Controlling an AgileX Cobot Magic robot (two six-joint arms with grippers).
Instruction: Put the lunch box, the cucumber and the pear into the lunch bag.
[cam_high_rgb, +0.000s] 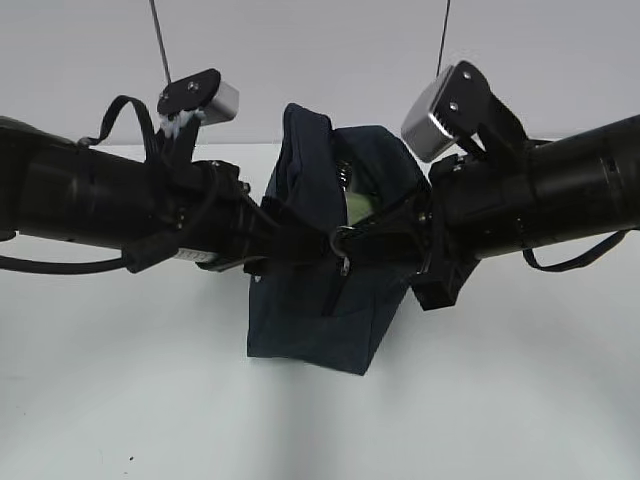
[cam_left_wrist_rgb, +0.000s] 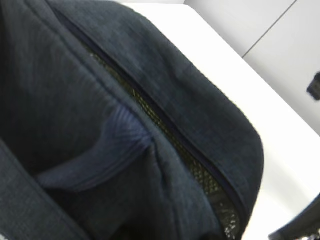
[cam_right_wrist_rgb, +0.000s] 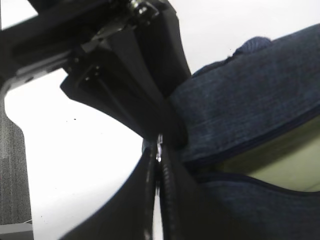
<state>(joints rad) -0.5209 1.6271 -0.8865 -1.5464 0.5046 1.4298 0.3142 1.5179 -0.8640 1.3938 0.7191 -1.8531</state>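
Worktop (cam_high_rgb: 120, 400): white, plain grey wall behind.
Lunch bag (cam_high_rgb: 320, 320): upright at middle — mouth open, pale green showing inside.
Left hand (cam_high_rgb: 285, 240): at bag's edge, grip hidden — cannot tell.
Right hand (cam_high_rgb: 365, 235): clenched on the bag's zipper edge.

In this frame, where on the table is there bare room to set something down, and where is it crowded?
Bare white table lies in front of the lunch bag and off to both sides, under the arms. It is crowded at the bag's mouth: the left gripper and right gripper meet there at the zipper, with something pale green inside.
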